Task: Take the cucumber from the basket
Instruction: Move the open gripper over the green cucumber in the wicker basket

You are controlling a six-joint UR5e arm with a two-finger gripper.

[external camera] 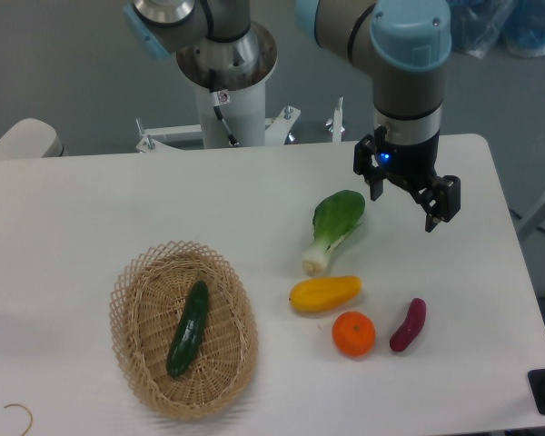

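Note:
The dark green cucumber (188,329) lies at a slant inside the oval tan wicker basket (132,341) near the table's front left. My gripper (404,207) hangs above the table at the right, far from the basket and just right of the bok choy. Its two black fingers (432,215) stand apart with nothing between them, so it is open.
A bok choy (334,227), a yellow squash (324,292), an orange (353,333) and a small purple vegetable (408,325) lie on the white table between the gripper and the basket. The robot's base (227,100) stands at the table's back.

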